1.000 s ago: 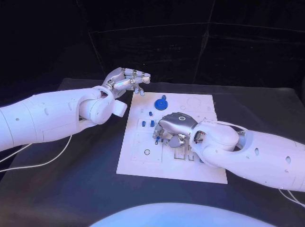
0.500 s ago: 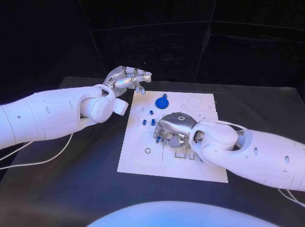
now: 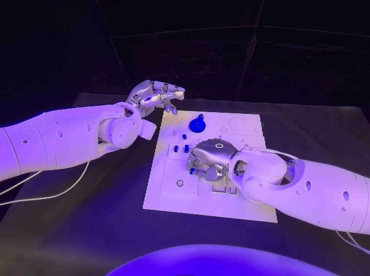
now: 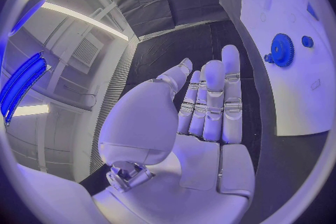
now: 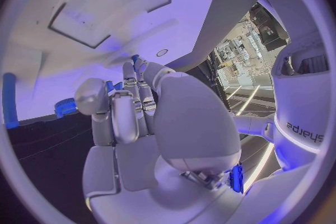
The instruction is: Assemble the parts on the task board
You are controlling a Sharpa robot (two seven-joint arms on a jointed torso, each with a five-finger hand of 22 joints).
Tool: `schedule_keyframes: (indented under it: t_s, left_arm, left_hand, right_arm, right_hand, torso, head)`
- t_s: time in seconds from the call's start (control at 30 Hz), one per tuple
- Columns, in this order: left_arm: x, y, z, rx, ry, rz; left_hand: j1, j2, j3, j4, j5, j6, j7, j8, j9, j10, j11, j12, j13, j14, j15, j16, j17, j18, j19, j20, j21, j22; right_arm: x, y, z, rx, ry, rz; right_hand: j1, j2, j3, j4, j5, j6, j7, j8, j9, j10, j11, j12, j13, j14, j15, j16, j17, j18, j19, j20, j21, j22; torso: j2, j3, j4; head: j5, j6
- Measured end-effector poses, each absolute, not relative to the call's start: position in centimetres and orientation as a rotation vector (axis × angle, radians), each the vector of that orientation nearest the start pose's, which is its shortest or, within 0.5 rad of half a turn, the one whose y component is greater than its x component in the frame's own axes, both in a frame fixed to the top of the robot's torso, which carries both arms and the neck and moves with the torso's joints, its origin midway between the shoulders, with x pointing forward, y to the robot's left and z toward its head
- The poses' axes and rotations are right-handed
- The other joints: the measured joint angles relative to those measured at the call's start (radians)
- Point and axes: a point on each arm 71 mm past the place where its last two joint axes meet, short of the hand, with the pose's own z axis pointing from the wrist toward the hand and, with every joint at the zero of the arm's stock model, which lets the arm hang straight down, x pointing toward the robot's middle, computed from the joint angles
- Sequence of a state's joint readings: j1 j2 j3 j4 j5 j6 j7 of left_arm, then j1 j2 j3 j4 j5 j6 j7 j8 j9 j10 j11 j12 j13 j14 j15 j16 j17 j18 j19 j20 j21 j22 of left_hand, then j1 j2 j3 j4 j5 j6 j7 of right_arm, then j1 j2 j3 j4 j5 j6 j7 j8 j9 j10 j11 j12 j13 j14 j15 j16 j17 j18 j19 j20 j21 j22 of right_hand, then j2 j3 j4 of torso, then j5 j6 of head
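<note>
So the right robot hand [image 3: 208, 161] is hunched fingers-down over the middle of the task board [image 3: 173, 192], near the small blue parts [image 3: 176, 149] just to its left. Can't tell if it's got anything pinched. The left robot hand [image 3: 154, 96] floats off the board's upper left corner, fingers apart, empty. The blue gear [image 3: 196, 123] sits upper centre of the board, between both hands.

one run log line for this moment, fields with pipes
left hand: raised off task board corner, holds nothing | right hand: fingers down on board middle, hold unclear | blue gear: on board, untouched
</note>
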State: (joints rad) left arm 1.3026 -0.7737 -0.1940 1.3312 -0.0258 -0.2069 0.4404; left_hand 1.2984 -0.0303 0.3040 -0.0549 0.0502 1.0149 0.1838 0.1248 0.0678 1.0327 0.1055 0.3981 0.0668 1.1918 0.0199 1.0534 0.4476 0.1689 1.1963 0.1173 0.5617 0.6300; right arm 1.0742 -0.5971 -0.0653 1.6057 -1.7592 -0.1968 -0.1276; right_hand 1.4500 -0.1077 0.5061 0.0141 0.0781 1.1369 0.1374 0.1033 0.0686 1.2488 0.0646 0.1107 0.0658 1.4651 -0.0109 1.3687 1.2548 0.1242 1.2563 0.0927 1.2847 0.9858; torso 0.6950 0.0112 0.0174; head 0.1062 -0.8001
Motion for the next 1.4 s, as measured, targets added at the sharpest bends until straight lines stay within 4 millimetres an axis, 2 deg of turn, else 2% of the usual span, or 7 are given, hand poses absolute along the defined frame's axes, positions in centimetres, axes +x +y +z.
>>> schedule_keyframes:
  t_s: [0.23,0.33,0.63,0.83,1.17,1.33,1.4]
  left_arm:
    - [52.2,23.0,-18.8,-0.985,1.468,-1.486]
    - [52.2,23.0,-18.8,-0.986,1.469,-1.486]
    - [52.2,23.0,-18.8,-0.987,1.47,-1.485]
    - [52.2,23.1,-18.8,-0.988,1.472,-1.483]
    - [52.2,23.2,-18.9,-0.993,1.477,-1.476]
    - [52.2,23.3,-19.1,-0.994,1.484,-1.471]
    - [52.2,23.3,-19.2,-0.995,1.488,-1.47]
  left_hand:
    - [0.0,0.0,0.0,0.0,0.0,0.0,0.0,0.0,0.0,0.0,0.0,0.0,0.0,0.0,0.0,0.0,0.0,0.0,0.0,0.0,0.0,0.0]
    - [0.0,0.0,0.0,0.0,0.0,0.0,0.0,0.0,0.0,0.0,0.0,0.0,0.0,0.0,0.0,0.0,-0.001,0.0,0.0,0.0,0.0,-0.001]
    - [0.0,0.0,0.0,0.0,0.0,0.0,0.0,0.0,0.0,0.0,0.0,0.0,0.0,0.0,0.0,0.0,-0.001,0.0,0.0,0.0,0.0,-0.001]
    - [-0.001,0.001,-0.001,0.001,0.0,-0.001,0.0,0.0,0.0,0.0,0.0,0.0,0.0,0.0,0.0,0.0,-0.001,0.0,0.0,0.0,-0.004,-0.002]
    - [-0.004,0.004,-0.003,0.003,0.0,-0.007,0.0,0.0,0.0,0.0,0.0,0.0,0.0,0.0,0.0,0.0,-0.002,0.0,0.0,0.0,-0.004,-0.002]
    - [-0.004,0.004,-0.003,0.003,0.0,-0.007,0.0,0.0,0.0,0.0,0.0,0.0,0.0,0.0,0.0,0.0,-0.002,0.0,0.0,0.0,-0.004,-0.002]
    - [-0.004,0.004,-0.003,0.003,0.0,-0.007,0.0,0.0,0.0,0.0,0.0,0.0,0.0,0.0,0.0,0.0,-0.002,0.0,0.0,0.0,-0.004,-0.002]
  right_arm:
    - [41.0,-4.9,-23.6,-0.618,1.702,0.824]
    - [40.9,-4.8,-23.7,-0.619,1.706,0.822]
    - [41.0,-4.8,-23.9,-0.607,1.704,0.823]
    - [41.0,-5.4,-23.6,-0.569,1.672,0.835]
    - [40.9,-9.6,-22.2,-0.436,1.613,0.85]
    - [42.1,-12.8,-20.2,-0.361,1.601,0.807]
    - [42.7,-14.4,-19.5,-0.333,1.601,0.776]
  right_hand:
    - [-0.006,-0.006,0.002,-0.002,0.0,-0.002,-0.001,-0.006,0.0,0.0,0.0,-0.002,0.0,0.0,0.0,0.0,-0.004,0.0,-0.004,0.004,0.0,-0.005]
    - [-0.026,-0.012,0.003,-0.002,0.004,-0.016,0.013,-0.02,-0.001,-0.02,0.014,-0.019,-0.001,0.0,0.0,0.0,-0.007,0.0,-0.015,0.007,-0.004,-0.014]
    - [-0.091,-0.062,-0.054,0.015,0.001,-0.111,0.024,-0.041,-0.005,-0.135,0.037,-0.042,-0.005,0.0,0.022,-0.013,-0.037,0.0,-0.051,0.029,-0.042,-0.072]
    - [-0.096,-0.056,-0.08,0.014,0.002,-0.129,0.029,-0.04,-0.004,-0.161,0.043,-0.04,-0.002,0.002,0.027,-0.021,-0.051,0.0,-0.059,0.034,-0.054,-0.09]
    - [-0.096,-0.056,-0.088,0.019,0.026,-0.117,0.037,-0.034,0.001,-0.144,0.041,-0.009,0.001,0.002,0.027,-0.016,-0.041,0.0,-0.058,0.033,-0.054,-0.08]
    - [-0.096,-0.056,-0.107,0.019,0.027,-0.113,0.037,-0.034,0.0,-0.14,0.043,-0.003,0.0,0.002,0.027,-0.015,-0.046,0.0,-0.051,0.034,-0.054,-0.083]
    - [-0.11,-0.07,-0.132,0.021,0.056,-0.118,0.035,-0.034,-0.001,-0.161,0.046,-0.003,-0.001,0.002,0.027,-0.021,-0.058,0.0,-0.059,0.034,-0.066,-0.106]
  torso:
    - [0.0,-0.0008,0.0]
    - [0.0,-0.0009,0.0]
    - [0.0,-0.0012,0.0]
    - [0.0,-0.0009,-0.0001]
    - [-0.001,-0.0003,-0.0016]
    - [-0.001,-0.0006,-0.0025]
    - [-0.001,-0.0008,-0.0027]
  head:
    - [0.0,-0.002]
    - [0.0,-0.002]
    - [0.001,-0.003]
    - [0.001,-0.002]
    - [-0.005,0.007]
    - [-0.014,0.014]
    - [-0.017,0.016]
